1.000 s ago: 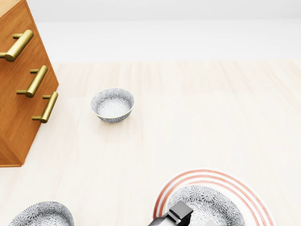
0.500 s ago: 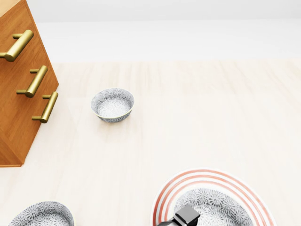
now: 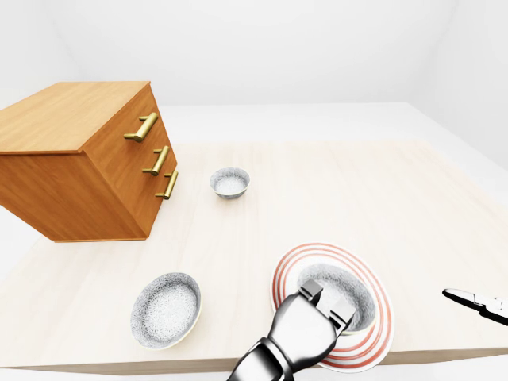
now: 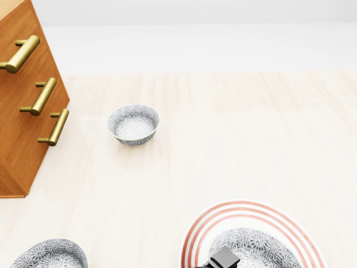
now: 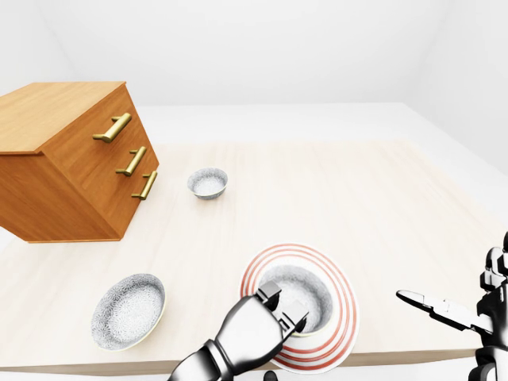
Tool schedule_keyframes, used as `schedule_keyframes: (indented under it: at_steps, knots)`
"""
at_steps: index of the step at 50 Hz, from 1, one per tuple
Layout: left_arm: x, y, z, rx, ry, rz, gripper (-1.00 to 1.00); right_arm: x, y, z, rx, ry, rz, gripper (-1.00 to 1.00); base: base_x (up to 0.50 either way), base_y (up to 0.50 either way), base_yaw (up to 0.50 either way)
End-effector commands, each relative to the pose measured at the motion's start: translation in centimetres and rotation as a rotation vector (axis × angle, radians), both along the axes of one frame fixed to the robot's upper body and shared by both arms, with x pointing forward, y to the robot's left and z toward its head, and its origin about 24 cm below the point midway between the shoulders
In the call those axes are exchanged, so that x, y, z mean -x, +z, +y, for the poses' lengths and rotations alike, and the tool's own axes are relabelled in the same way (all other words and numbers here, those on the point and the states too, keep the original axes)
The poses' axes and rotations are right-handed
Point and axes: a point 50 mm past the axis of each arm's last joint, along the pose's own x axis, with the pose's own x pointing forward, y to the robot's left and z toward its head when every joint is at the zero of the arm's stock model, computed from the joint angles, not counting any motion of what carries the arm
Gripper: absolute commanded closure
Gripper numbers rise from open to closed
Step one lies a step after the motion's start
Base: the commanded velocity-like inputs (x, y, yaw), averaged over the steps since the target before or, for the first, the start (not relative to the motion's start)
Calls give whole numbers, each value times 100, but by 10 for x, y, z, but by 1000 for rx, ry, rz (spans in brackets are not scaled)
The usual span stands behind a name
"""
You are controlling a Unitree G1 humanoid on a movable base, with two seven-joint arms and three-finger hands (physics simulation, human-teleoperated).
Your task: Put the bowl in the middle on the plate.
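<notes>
1. Right-eye view: patterned bowl (image 5: 305, 290) is just above the red-ringed plate (image 5: 343, 313); I judge placement not yet done.
2. Left hand (image 5: 254, 329) is at its near rim; I cannot tell its grip.
3. Right hand (image 5: 456, 311) is spread, empty.

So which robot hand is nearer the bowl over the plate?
Left. In the right-eye view the left robot hand is at the lower-left rim of the bowl; the right robot hand is far right.

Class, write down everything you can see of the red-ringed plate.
The plate is round and white with concentric red rings, seemingly ceramic. It lies flat on the pale wooden table near the left-eye view's bottom edge. A grey patterned bowl is over it. The left robot hand covers its lower-left rim; contact cannot be told.
</notes>
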Motion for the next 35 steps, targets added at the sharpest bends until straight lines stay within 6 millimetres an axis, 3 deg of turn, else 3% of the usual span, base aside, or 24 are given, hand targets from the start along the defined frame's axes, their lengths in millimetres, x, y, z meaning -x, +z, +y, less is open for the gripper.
schedule_keyframes:
  at_steps: [1,17,19,20,23,24,25,35]
  knots:
    - [0,2,-1,34,-4,8,100,0,-1,-1,-3,-2,1,-100,0,0,0]
    - [-1,0,0,35,2,11,100,1,1,0,4,0,-4,-100,0,0,0]
    - [-1,2,0,40,3,10,47,0,0,0,1,-1,-3,-100,0,0,0]
    - [-2,2,0,40,4,8,40,0,0,0,-1,-1,-2,-100,0,0,0]
    - [0,2,-1,39,0,10,-37,0,-1,0,-3,-2,-1,-100,0,0,0]
    - [0,2,-1,38,0,10,-73,0,0,0,-1,-2,-1,-100,0,0,0]
    - [-1,1,-1,39,1,12,-94,0,1,0,2,-1,-3,-100,0,0,0]
    - [-1,0,0,35,3,15,-100,0,2,0,5,0,-6,-100,0,0,0]
